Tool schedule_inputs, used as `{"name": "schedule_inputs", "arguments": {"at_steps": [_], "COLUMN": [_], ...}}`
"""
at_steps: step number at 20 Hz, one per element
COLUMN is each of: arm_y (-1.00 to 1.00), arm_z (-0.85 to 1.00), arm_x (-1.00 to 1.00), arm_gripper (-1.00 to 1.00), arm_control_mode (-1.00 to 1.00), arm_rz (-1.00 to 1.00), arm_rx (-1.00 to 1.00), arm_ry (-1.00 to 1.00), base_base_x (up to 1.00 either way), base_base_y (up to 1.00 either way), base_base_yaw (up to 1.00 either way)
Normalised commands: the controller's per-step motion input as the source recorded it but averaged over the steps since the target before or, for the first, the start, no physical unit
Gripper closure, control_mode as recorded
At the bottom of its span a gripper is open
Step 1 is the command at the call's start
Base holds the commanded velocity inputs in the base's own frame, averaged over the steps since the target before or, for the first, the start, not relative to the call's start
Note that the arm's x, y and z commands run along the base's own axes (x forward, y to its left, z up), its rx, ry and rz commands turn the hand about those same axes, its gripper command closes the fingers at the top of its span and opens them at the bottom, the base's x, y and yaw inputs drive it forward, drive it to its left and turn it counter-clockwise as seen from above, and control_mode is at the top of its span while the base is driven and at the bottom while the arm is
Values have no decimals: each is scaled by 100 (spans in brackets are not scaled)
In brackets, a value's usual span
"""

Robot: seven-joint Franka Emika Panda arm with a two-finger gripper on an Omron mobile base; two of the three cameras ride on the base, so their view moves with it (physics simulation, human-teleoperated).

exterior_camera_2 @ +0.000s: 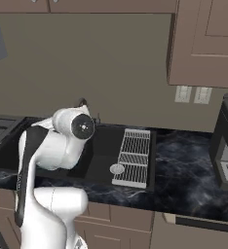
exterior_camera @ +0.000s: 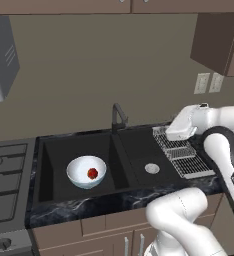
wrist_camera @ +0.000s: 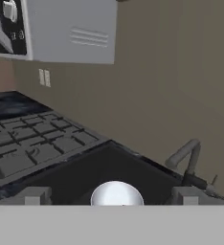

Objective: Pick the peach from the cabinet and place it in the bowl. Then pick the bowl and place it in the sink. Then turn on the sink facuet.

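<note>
In the black sink (exterior_camera: 59, 150), left of the faucet (exterior_camera: 118, 117), the bowl (exterior_camera: 86, 171) sits upright, mouth upward, holding the peach (exterior_camera: 92, 173); the gripper (wrist_camera: 111, 195) is open, empty.

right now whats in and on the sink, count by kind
bowl: 1
peach: 1, lying in the bowl
faucet: 1
drain: 1
drying rack: 1
total: 5
</note>
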Motion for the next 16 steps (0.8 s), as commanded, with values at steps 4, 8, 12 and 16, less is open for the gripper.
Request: {"name": "schedule_inputs", "arguments": {"at_steps": [4, 8, 12, 16], "arm_y": [-90, -49, -2, 23], "arm_z": [-7, -21, -29, -40], "arm_x": [23, 48, 71, 62], "arm_gripper": [-100, -100, -100, -100], "arm_control_mode": [-100, -100, -100, -100], "arm_rz": [29, 21, -1, -9], "arm_rx": [6, 1, 0, 0], "arm_ry": [-4, -6, -7, -7], "base_base_x": [0, 0, 0, 0], "base_base_y": [0, 0, 0, 0], "base_base_yaw": [0, 0, 0, 0]}}
